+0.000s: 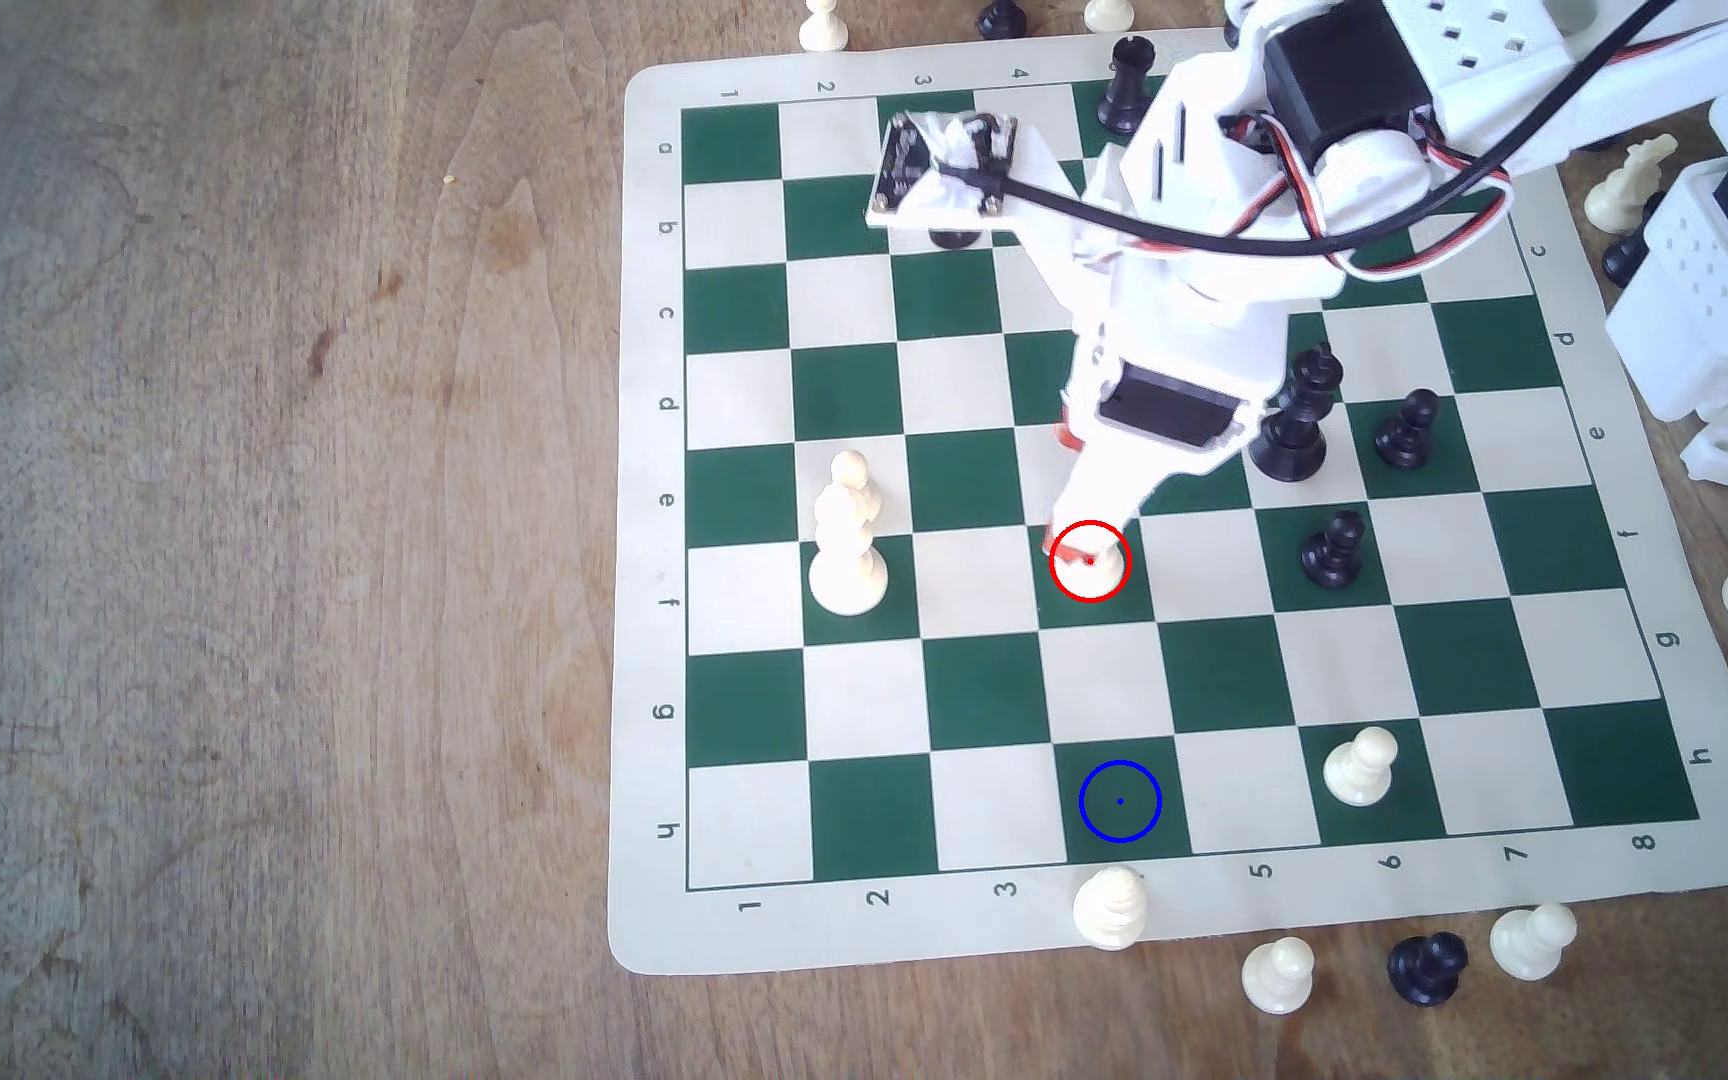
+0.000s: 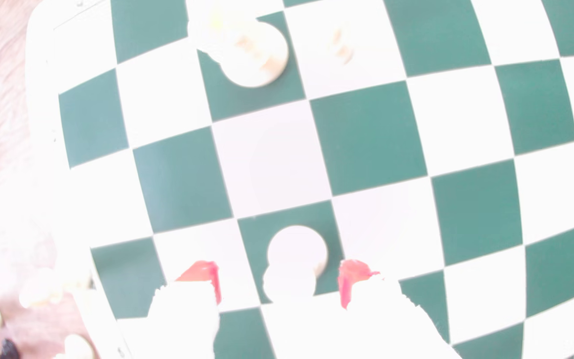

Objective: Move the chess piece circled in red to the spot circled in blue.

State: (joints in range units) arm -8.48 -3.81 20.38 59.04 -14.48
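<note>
— Cream-white, the chess piece stands where?
— On the red-ringed green square, upright, two squares up-board from the spot, which lies bare in the row nearest the board's numbered edge.
— And the gripper?
— Jaws apart; red-tipped fingers flank the piece without touching it.
— Neighbours?
— A tall cream piece toward the exterior view's left; black pieces toward its right.

A worn brown wooden desk with blotchy grain stretches beneath me, evenly lit by bright light, paler along the exterior view's left edge.
</note>
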